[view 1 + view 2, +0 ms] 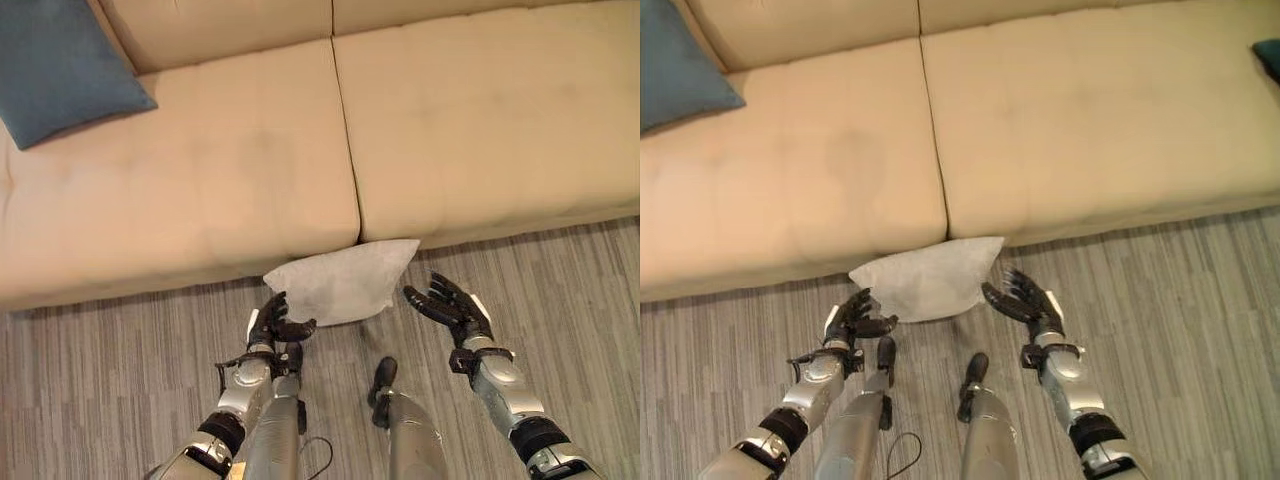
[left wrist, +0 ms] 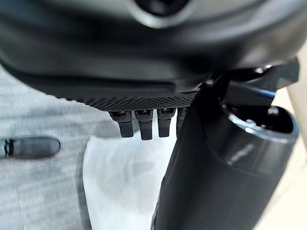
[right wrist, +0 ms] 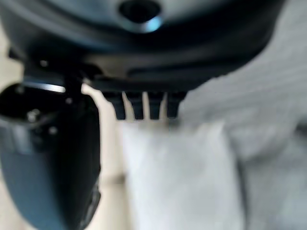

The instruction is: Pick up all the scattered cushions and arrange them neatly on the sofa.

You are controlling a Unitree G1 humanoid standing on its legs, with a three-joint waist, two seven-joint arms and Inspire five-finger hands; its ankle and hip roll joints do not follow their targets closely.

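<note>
White cushion [image 1: 345, 280]: stood on floor against sofa [image 1: 450, 150] front, between left hand [image 1: 272, 322] and right hand [image 1: 448, 303], both with fingers spread and empty; step judged pick-up approach, next needing both hands closed inward upon its sides.

Grey striped carpet floor [image 1: 120, 370] runs along front of beige sofa [image 1: 200, 180]. White cushion [image 1: 343, 280] stands on floor, leaning against sofa front, just below seam between two seat cushions. Sofa seat carries blue cushion [image 1: 55, 65] at far left end, leaning toward backrest and armrest corner. Second dark blue cushion [image 1: 1268, 55] rests at seat's far right edge, partly cut off. Both well apart from white cushion.
</note>
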